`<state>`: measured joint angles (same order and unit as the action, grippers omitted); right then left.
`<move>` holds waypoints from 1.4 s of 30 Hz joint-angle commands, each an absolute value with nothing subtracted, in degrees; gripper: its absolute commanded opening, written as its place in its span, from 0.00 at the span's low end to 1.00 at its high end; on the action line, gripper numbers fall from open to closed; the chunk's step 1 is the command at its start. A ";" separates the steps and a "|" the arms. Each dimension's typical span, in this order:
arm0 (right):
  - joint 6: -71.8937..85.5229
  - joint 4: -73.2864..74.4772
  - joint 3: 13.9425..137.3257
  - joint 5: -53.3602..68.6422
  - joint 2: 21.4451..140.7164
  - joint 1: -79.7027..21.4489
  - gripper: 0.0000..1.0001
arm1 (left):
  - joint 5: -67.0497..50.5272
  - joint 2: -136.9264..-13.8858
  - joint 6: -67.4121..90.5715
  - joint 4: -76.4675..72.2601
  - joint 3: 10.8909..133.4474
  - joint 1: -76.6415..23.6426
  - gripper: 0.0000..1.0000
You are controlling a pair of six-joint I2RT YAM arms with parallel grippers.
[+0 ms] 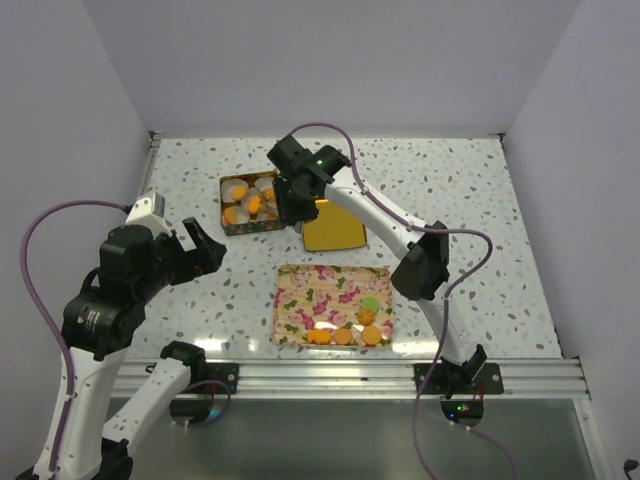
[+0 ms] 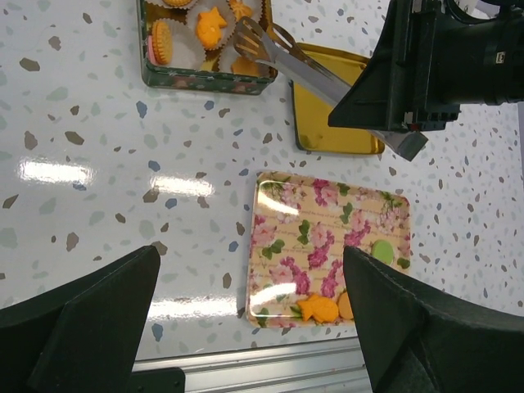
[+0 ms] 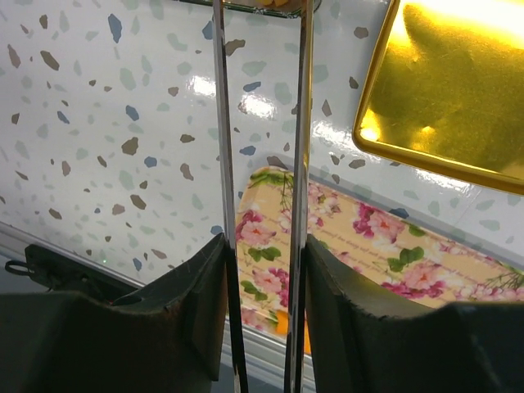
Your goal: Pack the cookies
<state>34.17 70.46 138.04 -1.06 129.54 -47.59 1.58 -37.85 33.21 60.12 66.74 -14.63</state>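
Worktop (image 1: 480, 200): speckled white.

Tin (image 1: 232, 226): green, open, at the far centre. It holds white cups (image 2: 190, 42), several of them with orange cookies (image 2: 210, 26) in them.

Lid (image 1: 333, 230): gold, lying inside-up just right of the tin, its corner close to the tin.

Tray (image 1: 310, 290): floral, nearer the arms than the lid and apart from it. A few orange cookies lie along its near right edge, with one pale green one behind them.

Left fingers (image 2: 90, 319): spread wide and holding nothing. They hang above bare worktop left of the tray.

Right fingers (image 3: 188, 303): closed narrow on the handle end of metal tongs (image 2: 282, 56). The two blades run out between the fingers.

Tongs: the tips are over the tin's right side, above a cup with an orange cookie. The tips look slightly parted. Whether they pinch a cookie cannot be told from these views.
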 commanded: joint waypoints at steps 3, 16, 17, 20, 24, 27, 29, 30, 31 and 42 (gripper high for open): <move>32.70 67.77 140.10 -0.53 129.82 -46.06 0.45 | 1.58 -37.53 32.26 60.82 68.64 -14.50 1.00; 32.26 68.20 139.41 -3.07 120.69 -44.83 0.45 | -1.31 -37.79 33.31 59.68 68.12 -14.50 1.00; 32.17 68.29 138.35 -4.21 117.80 -44.56 0.45 | -1.93 -37.88 33.48 59.07 67.94 -14.59 1.00; 31.38 68.29 131.24 -6.94 112.17 -42.72 0.46 | -3.34 -38.14 33.92 58.19 67.24 -14.50 1.00; 30.15 65.75 113.18 -11.24 98.31 -38.86 0.46 | -4.22 -38.23 34.45 57.31 65.49 -14.50 1.00; 29.88 63.37 100.34 -10.99 91.78 -33.94 0.46 | -5.27 -38.58 34.80 56.52 64.52 -14.59 1.00; 29.62 62.06 94.95 -10.81 86.41 -30.51 0.46 | -6.23 -38.85 34.98 55.73 64.07 -14.50 1.00; 29.36 61.70 90.31 -10.81 84.66 -29.54 0.46 | -6.59 -39.02 35.07 55.37 63.55 -14.50 1.00; 29.18 61.44 88.09 -10.81 81.94 -27.53 0.47 | -6.94 -39.20 35.24 54.68 63.28 -14.50 1.00; 27.42 55.82 65.76 -3.96 72.51 -12.75 0.47 | -12.57 -39.64 38.41 50.28 57.48 -14.59 1.00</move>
<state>29.06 60.60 68.45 -6.85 75.77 -15.09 -10.13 -39.51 37.10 54.15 58.15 -14.63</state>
